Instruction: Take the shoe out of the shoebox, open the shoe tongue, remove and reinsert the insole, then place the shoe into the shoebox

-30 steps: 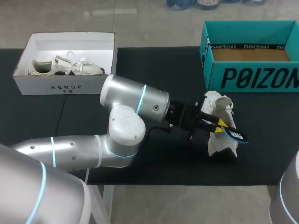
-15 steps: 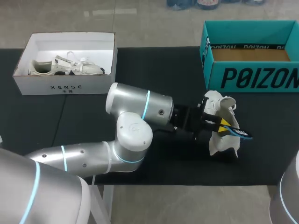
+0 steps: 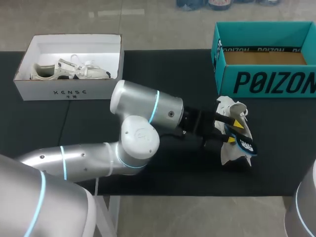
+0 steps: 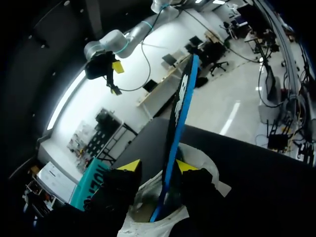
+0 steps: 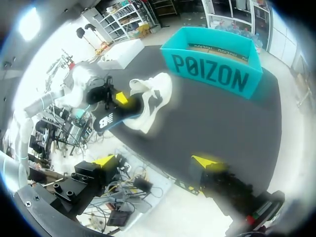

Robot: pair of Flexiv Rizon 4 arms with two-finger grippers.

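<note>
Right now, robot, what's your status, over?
Left gripper shut on insole, one end down in the white shoe. Right gripper open, empty, well clear of the shoe. Teal shoebox open just beyond; nothing in the way.

Robotics lab: robot arm (image 3: 140, 104), black table (image 3: 165, 69)

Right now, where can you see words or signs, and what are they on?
Big dark capital letters, a brand name, easy to read: front of the open teal cardboard shoebox.
The same letters, smaller: inside that box's back wall.
Small spaced letters, another brand name: front of the open white cardboard shoebox.
A white logo: the dark blue-edged insole.
</note>
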